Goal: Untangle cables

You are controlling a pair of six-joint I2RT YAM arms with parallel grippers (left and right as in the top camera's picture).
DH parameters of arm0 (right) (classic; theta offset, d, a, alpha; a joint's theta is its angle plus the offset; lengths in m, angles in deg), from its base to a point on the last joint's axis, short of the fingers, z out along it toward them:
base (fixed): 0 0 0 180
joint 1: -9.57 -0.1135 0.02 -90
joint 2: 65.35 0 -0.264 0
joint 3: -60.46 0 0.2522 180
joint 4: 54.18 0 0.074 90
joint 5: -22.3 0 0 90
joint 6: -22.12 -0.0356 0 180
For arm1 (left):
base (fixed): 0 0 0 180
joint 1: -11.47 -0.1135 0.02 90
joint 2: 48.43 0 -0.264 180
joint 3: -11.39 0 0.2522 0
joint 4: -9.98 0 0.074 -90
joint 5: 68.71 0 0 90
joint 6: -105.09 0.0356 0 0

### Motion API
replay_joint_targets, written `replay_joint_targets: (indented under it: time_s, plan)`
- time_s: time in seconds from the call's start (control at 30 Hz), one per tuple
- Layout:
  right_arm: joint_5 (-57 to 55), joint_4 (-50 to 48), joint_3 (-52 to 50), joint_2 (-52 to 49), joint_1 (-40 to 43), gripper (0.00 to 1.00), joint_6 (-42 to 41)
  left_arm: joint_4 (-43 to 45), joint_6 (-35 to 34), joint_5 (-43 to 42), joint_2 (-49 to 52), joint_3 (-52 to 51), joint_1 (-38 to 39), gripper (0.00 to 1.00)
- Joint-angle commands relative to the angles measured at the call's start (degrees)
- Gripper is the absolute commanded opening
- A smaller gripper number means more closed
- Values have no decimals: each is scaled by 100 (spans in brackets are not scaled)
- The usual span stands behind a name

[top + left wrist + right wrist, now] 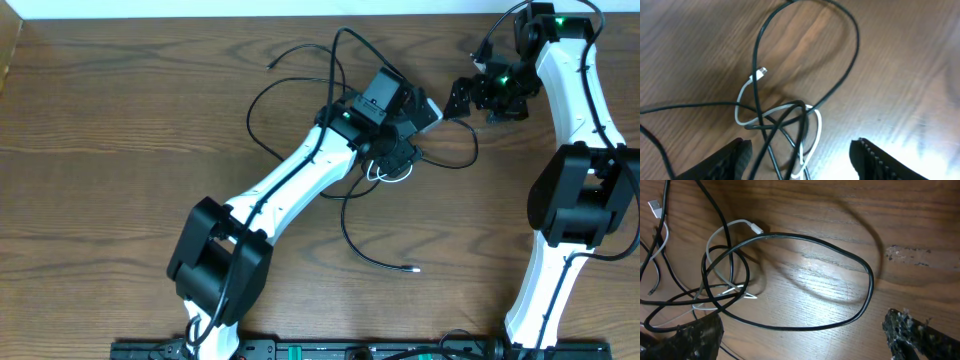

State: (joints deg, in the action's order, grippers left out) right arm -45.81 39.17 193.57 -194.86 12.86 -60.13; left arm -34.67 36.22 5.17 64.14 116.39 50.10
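Open-jawed, the left gripper [801, 150] straddles thin, limp black-and-white cords [790, 106] — right gripper [802, 327] beside it gapes too; probably best pinched near the white plug [761, 73]

Wood table [120, 150] w/ tangled black cables [872, 280] + white cable [761, 73] lying on it.

The left arm [290, 185] and right arm [572, 85] are white, mounted on a black base rail [300, 350], each with bulky black joint housings. Thin black wires trace the white links. Far from the rail, green lights [505, 78] glow on the right wrist. The left gripper [800, 152] has black ribbed fingers [875, 157].
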Motion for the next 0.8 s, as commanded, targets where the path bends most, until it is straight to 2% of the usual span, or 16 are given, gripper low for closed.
replay_joint_targets:
  time_s: [0.0, 0.2, 0.43, 0.53, 0.7, 0.77]
  plan:
    - [79, -9, 81, 28, 2, 99, -42, 81, 175, 229, 326, 90, -39, 65]
    - [79, -9, 81, 28, 2, 99, -42, 48, 173, 232, 586, 87, -39, 53]
    - [81, -9, 81, 28, 2, 99, -42, -363, 13, 358, 654, 87, -42, 26]
    - [81, -7, 81, 28, -15, 99, -42, -391, -529, 514, 474, 151, -109, 14]
    - [98, -7, 81, 28, -57, 99, -39, -518, -1252, 186, -245, 444, -369, 10]
    - [245, 46, 81, 59, -103, 93, 219, -546, -1493, -302, -584, 544, -522, 10]
